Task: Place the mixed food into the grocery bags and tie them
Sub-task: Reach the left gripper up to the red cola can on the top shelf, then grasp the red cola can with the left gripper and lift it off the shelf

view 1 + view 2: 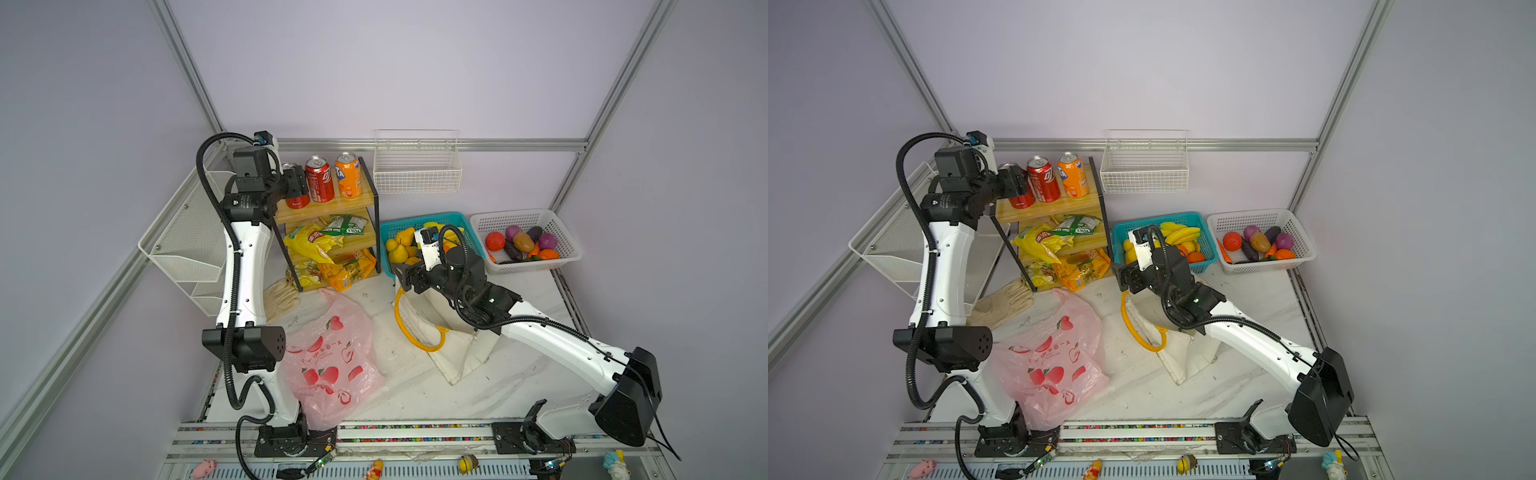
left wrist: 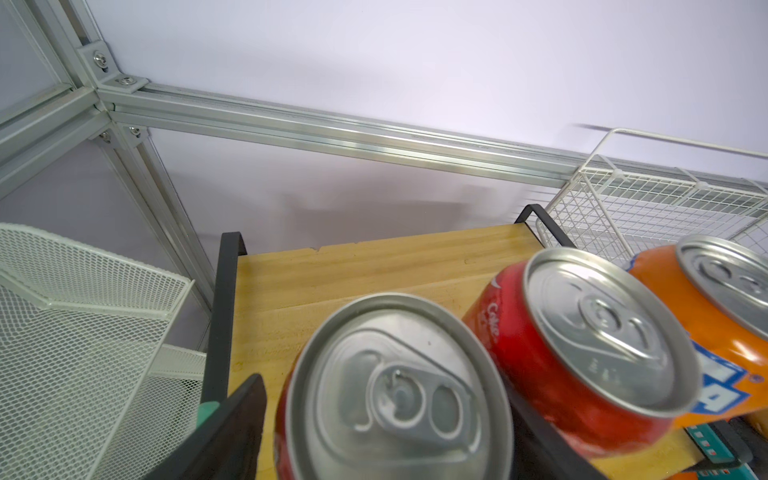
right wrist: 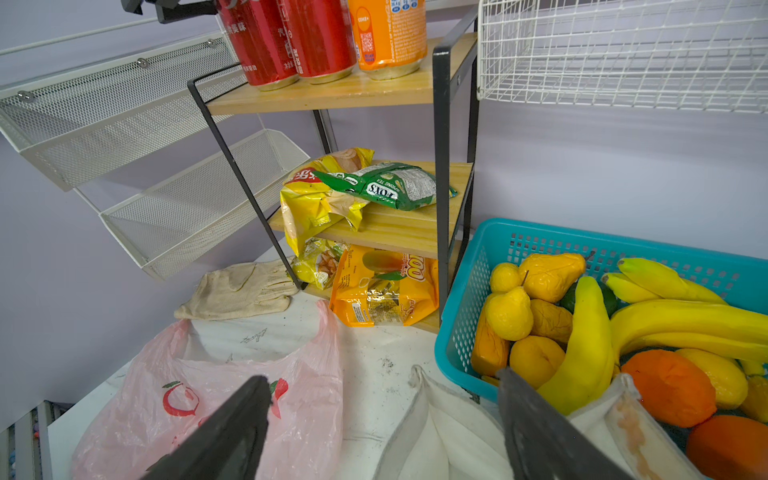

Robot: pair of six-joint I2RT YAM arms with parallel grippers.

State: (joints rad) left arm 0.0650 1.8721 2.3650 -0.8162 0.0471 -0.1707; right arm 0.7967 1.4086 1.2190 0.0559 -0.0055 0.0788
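Two red cola cans stand on the wooden rack's top shelf (image 1: 332, 205). My left gripper (image 1: 296, 183) (image 2: 382, 390) straddles the left cola can (image 2: 395, 395) (image 1: 1021, 201), jaws open with a sliver of shelf showing beside one finger (image 2: 232, 419). The second cola can (image 1: 319, 178) (image 2: 582, 332) stands right next to it. Yellow and orange toy fruits (image 1: 401, 249) (image 3: 540, 324) fill the teal basket (image 3: 561, 237). The pink apple-print bag (image 1: 332, 361) (image 3: 208, 395) lies crumpled. My right gripper (image 1: 405, 276) (image 3: 381, 376) hangs open and empty over the white tote (image 1: 449, 340) (image 3: 449, 436).
An orange soda can (image 1: 348, 174) is third on the shelf. Snack packets (image 1: 320, 237) fill the lower shelves. A white basket (image 1: 528, 220) of toy vegetables sits at the back right, a wire basket (image 1: 415, 174) hangs on the wall, mesh trays (image 1: 187, 249) at left, tan cloth (image 1: 282, 297) by the rack.
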